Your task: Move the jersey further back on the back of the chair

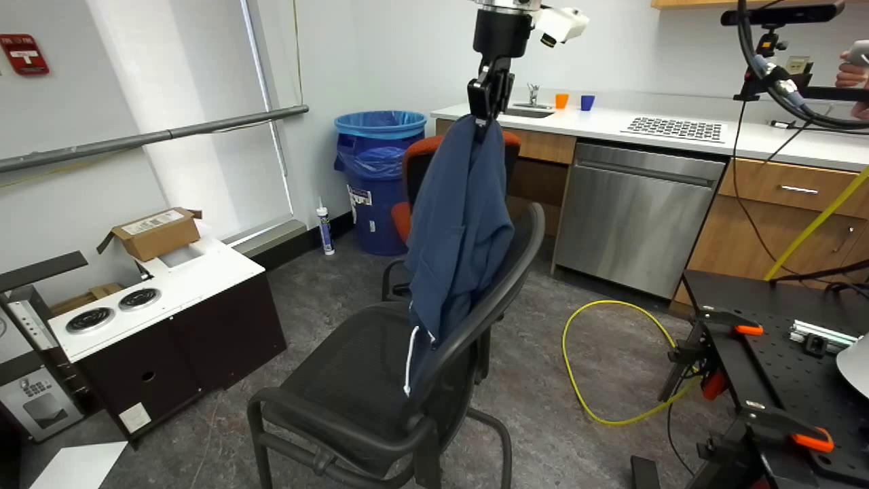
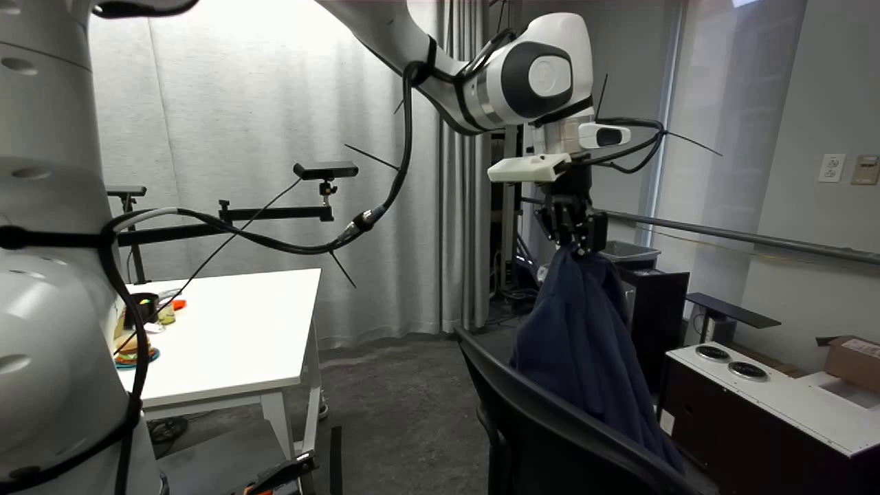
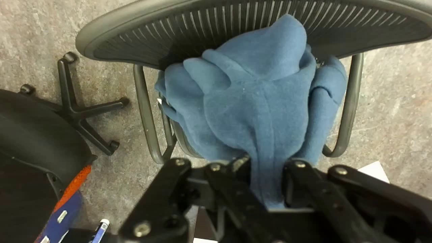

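The dark blue jersey (image 1: 451, 224) hangs bunched from my gripper (image 1: 483, 122), above the black chair's seat (image 1: 346, 370). Its lower part lies against the seat side of the chair's backrest (image 1: 533, 238), with a white drawstring hanging down. In an exterior view the jersey (image 2: 574, 337) rises above the black backrest (image 2: 570, 447), and my gripper (image 2: 579, 244) pinches its top. In the wrist view the jersey (image 3: 263, 101) narrows to a fold between the fingers of my gripper (image 3: 266, 179), beside the slatted backrest (image 3: 189, 27). The jersey's lowest part is hidden by the backrest.
An orange-backed office chair (image 1: 421, 146) stands right behind the jersey, near a blue bin (image 1: 377, 197). A low white-topped toy kitchen (image 1: 224, 261) is beyond the seat. A black workbench (image 1: 781, 353) and a yellow hose (image 1: 570, 367) are on the backrest's rear side.
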Tool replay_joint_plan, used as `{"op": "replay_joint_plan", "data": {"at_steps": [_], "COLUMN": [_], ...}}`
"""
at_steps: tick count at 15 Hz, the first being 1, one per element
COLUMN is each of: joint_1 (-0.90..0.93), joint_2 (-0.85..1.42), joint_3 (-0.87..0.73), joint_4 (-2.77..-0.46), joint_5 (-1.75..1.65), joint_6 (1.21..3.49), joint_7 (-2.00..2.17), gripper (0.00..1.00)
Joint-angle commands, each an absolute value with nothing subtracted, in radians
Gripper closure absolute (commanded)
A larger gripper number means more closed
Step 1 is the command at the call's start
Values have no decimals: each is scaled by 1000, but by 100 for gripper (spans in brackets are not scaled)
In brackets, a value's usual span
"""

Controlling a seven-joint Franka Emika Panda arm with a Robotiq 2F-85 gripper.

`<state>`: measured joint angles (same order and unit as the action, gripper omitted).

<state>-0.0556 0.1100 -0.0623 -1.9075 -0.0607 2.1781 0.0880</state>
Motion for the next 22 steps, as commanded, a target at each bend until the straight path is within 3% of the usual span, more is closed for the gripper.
{"op": "replay_joint_plan", "data": {"at_steps": [1, 11, 22], "joint_1": [-64, -68, -26], "joint_2": [194, 95, -349], "joint_3": [-69, -56, -66], "joint_4": [-1732, -1592, -1954], "joint_5": [-27, 30, 58], "joint_6": [2118, 1981, 1705], "joint_7": [97, 9, -347], "gripper": [97, 97, 97]}}
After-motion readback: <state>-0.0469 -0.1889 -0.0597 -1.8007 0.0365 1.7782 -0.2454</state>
